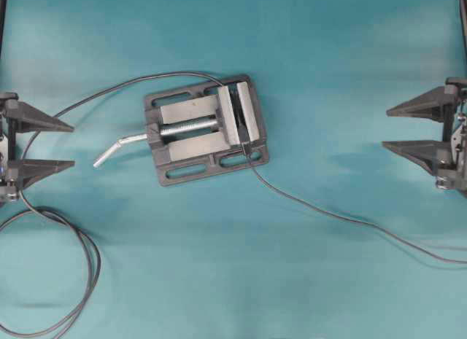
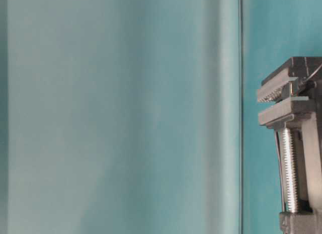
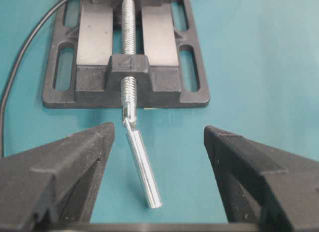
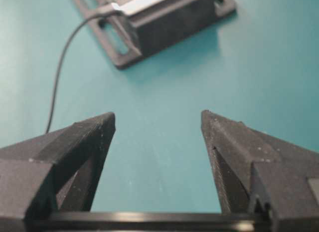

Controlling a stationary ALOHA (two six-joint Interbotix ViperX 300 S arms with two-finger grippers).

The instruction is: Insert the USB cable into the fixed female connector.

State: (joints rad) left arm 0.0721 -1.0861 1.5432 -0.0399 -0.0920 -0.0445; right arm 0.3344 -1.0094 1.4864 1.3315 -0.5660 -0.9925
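Both sets of fingers, left (image 1: pixel 73 144) and right (image 1: pixel 385 127), spread wide and empty at the bench edges. The USB cable (image 1: pixel 350 219) trails right from the vise (image 1: pixel 206 130); the right should pinch near its plug, squarely.

A plain teal bench (image 1: pixel 328 55) fills every view, its matte surface evenly lit with soft pale sheen. Faint broad shadows lie around the grey vise (image 1: pixel 206 130) near its middle.
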